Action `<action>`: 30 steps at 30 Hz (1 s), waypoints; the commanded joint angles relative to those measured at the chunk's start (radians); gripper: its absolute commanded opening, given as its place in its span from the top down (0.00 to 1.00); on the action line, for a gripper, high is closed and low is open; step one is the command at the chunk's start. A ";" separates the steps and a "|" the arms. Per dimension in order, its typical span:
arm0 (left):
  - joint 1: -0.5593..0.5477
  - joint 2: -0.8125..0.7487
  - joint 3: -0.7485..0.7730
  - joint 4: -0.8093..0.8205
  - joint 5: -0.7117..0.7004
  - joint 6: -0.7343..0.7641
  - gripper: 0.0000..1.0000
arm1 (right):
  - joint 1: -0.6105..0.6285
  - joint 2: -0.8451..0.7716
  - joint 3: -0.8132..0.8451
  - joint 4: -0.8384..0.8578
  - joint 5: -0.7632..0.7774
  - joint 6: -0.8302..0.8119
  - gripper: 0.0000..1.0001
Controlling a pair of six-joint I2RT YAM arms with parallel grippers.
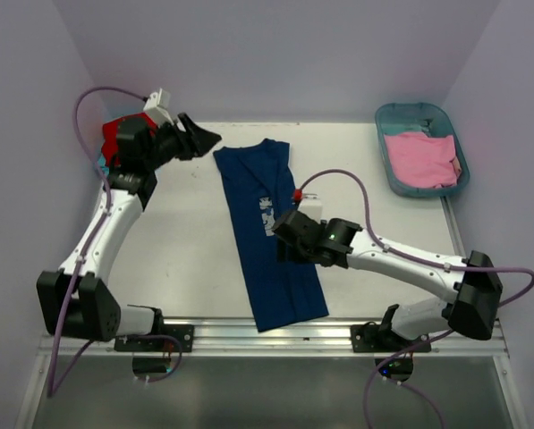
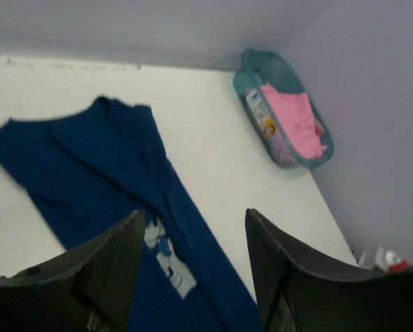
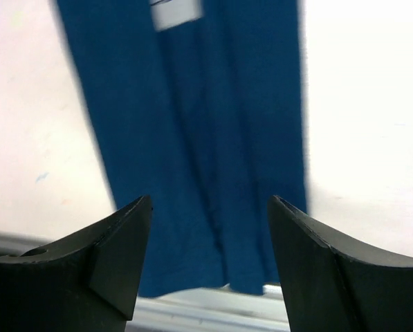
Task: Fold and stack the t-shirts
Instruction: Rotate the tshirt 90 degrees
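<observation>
The navy blue t-shirt [image 1: 268, 231] lies on the table folded into a long strip, collar at the back, hem at the front edge, with its pale print [image 1: 267, 213] showing; it also shows in the left wrist view [image 2: 116, 200] and the right wrist view [image 3: 206, 131]. My left gripper [image 1: 206, 138] is open and empty, left of the collar end. My right gripper [image 1: 287, 243] is open and empty, above the shirt's middle. A red t-shirt [image 1: 114, 136] lies behind the left arm, with a teal edge under it. A pink t-shirt [image 1: 420, 159] lies in the tub.
The teal oval tub [image 1: 393, 114] stands at the back right corner, also in the left wrist view [image 2: 246, 79]. Lilac walls close the table on the left, back and right. A metal rail [image 1: 275, 332] runs along the front edge.
</observation>
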 commanded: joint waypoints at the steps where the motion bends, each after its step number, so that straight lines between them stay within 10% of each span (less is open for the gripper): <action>1: -0.058 -0.119 -0.202 -0.134 -0.123 0.079 0.36 | -0.077 -0.124 -0.099 0.045 -0.010 0.001 0.28; 10: -0.164 -0.503 -0.375 -0.405 -0.326 0.075 0.36 | -0.098 -0.227 -0.316 0.220 -0.167 0.077 0.65; 30: -0.164 -0.555 -0.440 -0.492 -0.375 0.099 0.37 | -0.096 -0.261 -0.626 0.481 -0.333 0.205 0.59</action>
